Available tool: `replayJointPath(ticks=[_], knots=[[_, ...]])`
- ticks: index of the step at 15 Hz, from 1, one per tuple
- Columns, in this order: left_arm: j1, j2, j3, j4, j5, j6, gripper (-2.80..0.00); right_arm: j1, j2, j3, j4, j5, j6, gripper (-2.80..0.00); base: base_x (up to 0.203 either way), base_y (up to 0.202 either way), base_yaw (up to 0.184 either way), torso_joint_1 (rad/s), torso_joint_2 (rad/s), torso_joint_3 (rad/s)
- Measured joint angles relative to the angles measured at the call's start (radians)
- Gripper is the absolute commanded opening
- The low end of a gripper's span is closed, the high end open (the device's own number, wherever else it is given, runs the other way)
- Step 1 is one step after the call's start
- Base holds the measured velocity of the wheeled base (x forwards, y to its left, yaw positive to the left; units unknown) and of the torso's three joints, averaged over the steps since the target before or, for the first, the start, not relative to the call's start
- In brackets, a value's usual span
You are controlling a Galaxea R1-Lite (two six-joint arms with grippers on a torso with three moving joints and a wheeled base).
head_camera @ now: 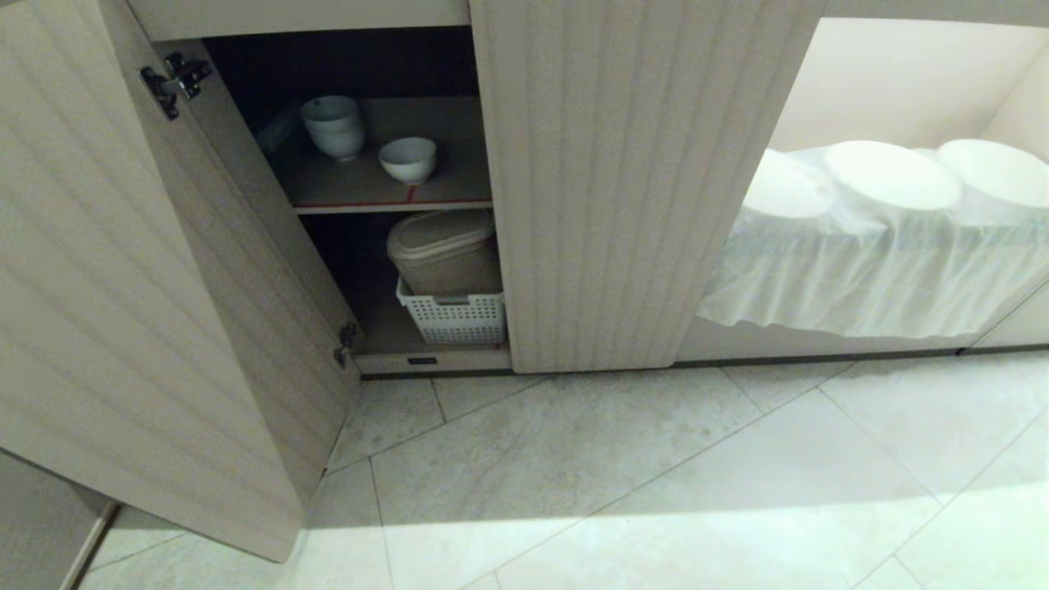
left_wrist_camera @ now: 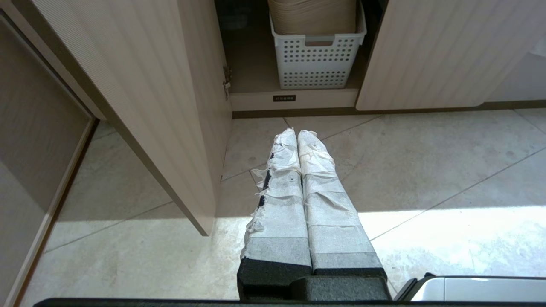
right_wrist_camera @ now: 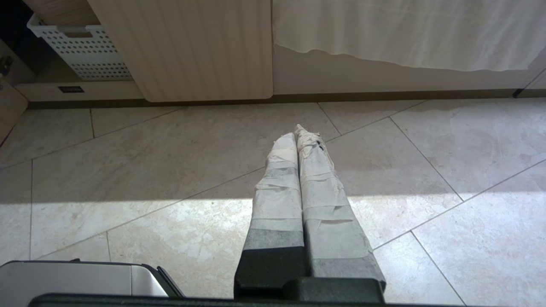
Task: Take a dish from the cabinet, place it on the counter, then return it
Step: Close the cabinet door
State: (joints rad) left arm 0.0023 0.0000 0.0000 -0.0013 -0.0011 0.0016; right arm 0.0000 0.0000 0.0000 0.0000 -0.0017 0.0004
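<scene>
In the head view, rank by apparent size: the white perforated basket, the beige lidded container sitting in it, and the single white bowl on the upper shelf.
Largest to smallest, as they look:
1. beige lidded container
2. white perforated basket, close to the container; the closed door hides part of both, so this order is unsure
3. single white bowl, clearly smallest, though it sits higher up

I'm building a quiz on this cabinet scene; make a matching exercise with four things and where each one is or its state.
Things:
1. single white bowl
2. nested pile of bowls
3. white perforated basket
4. left gripper

Places or states:
A. on the cabinet's bottom level, holding a beige container
B. shut, above the floor tiles before the cabinet
C. at the back left of the upper shelf
D. alone near the front of the upper shelf

Pairs: 1-D, 2-C, 3-A, 4-B
</scene>
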Motion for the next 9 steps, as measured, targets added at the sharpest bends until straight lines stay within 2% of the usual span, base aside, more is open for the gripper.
replayJointPath(ticks=[9], knots=[[0.0,0.0,0.0,0.0,-0.001,0.0,-2.8,0.0,0.0,0.0,0.0,0.0,0.0,-2.8,0.0,0.0,0.0,0.0,0.0,0.0]])
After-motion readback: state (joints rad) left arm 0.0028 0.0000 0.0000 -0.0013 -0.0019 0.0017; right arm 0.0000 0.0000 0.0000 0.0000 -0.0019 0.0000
